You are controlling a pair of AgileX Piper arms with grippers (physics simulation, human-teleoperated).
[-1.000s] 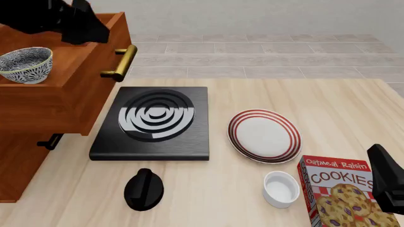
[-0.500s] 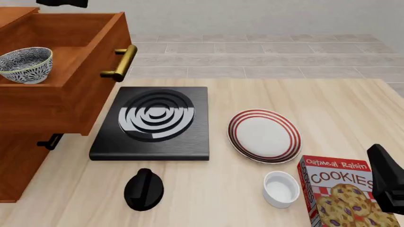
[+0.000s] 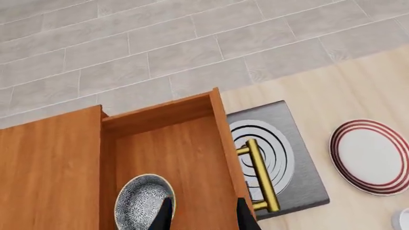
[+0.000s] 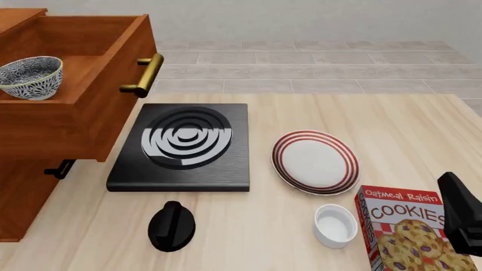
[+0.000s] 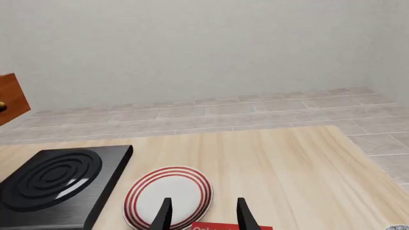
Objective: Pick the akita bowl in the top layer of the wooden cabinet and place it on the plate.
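Sitting in open top layer (image 4: 90, 68): akita bowl (image 4: 30, 77); left gripper (image 3: 200, 216) prob. above.

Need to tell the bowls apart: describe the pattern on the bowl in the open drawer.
The akita bowl has a dense dark-and-white speckled pattern with a pale rim, clearest in the front view.

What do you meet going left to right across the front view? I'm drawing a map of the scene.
akita bowl → drawer handle → stove → plate → cookie box → right gripper
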